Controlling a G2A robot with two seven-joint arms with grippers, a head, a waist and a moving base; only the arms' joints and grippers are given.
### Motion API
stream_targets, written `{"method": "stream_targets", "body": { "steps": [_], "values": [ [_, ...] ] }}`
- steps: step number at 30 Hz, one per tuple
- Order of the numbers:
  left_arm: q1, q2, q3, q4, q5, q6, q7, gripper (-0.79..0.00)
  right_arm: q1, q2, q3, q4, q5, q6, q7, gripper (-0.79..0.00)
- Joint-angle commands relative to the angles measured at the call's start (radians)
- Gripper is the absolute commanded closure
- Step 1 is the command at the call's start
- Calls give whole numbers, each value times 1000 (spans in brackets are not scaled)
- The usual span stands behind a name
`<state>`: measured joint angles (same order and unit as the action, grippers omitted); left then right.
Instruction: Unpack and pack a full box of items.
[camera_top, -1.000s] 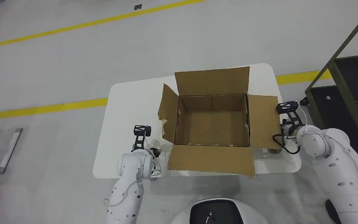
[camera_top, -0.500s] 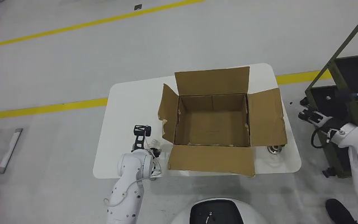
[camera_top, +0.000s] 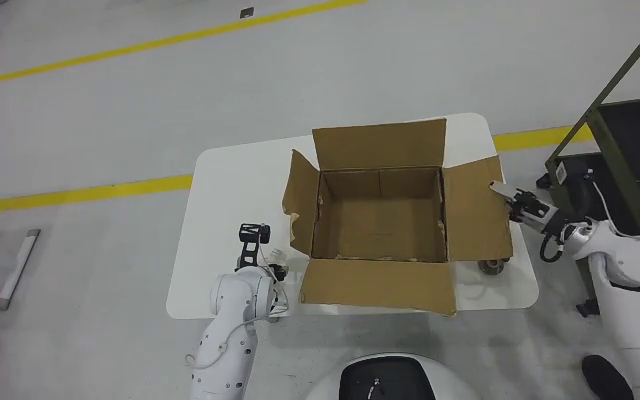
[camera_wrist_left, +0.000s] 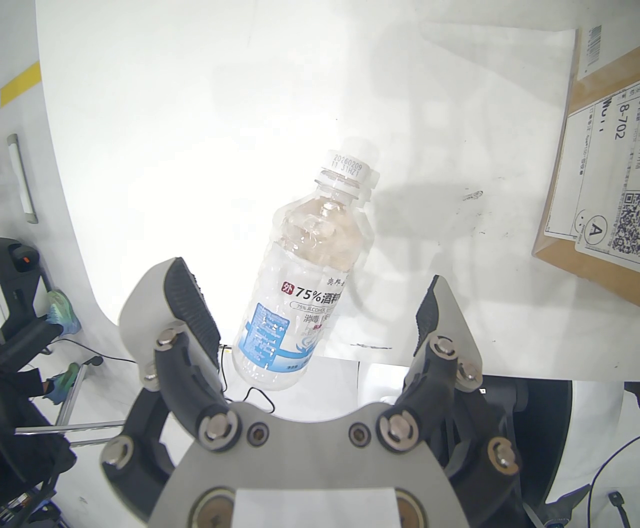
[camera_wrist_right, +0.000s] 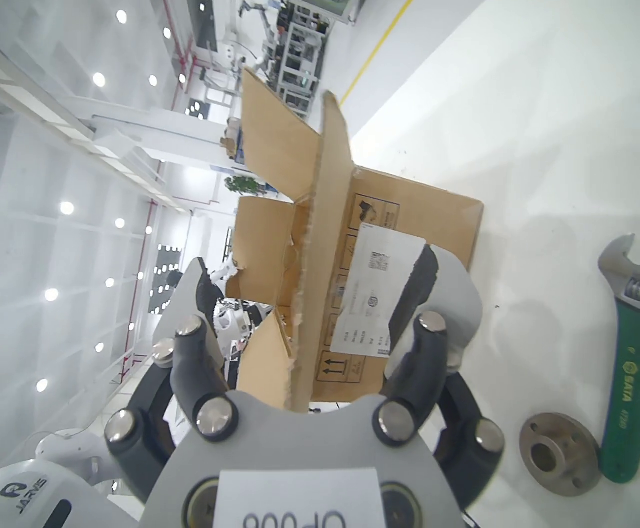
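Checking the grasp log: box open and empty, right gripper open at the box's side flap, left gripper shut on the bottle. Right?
No. The left gripper is open, not shut on the bottle: the left wrist view shows its fingers clear of it on both sides. The rest stands: box open and empty, right gripper open at the side flap.

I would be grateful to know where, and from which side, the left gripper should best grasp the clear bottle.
Grip the labelled mid-body of the bottle across its width, coming down from above. It appears to lie on its side on the table, between the fingers of the open left gripper, slightly skewed to them.
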<state>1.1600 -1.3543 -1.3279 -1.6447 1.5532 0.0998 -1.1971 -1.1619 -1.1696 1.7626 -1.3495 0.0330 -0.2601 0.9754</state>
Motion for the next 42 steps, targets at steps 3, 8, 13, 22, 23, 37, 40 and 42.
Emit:
{"method": "stream_targets", "body": {
  "steps": [3,8,13,22,23,37,40,42],
  "values": [
    [0,0,0,0,0,0,0,-785,17,-1,-42,15,1,8,-22,0],
    [0,0,0,0,0,0,0,-785,52,3,-77,8,-20,29,-40,0],
    [0,0,0,0,0,0,0,-785,111,7,-112,33,-45,40,-46,0],
    [0,0,0,0,0,0,0,-785,244,10,-183,161,-60,24,-27,0],
    [0,0,0,0,0,0,0,-785,256,11,-187,177,-55,22,-27,0],
    [0,0,0,0,0,0,0,-785,332,20,-237,264,-56,-6,-28,-785],
    [0,0,0,0,0,0,0,-785,312,27,-222,209,-77,-23,-60,-785],
    [0,0,0,0,0,0,0,-785,285,33,-206,160,-78,-42,-79,-785]
  ]
}}
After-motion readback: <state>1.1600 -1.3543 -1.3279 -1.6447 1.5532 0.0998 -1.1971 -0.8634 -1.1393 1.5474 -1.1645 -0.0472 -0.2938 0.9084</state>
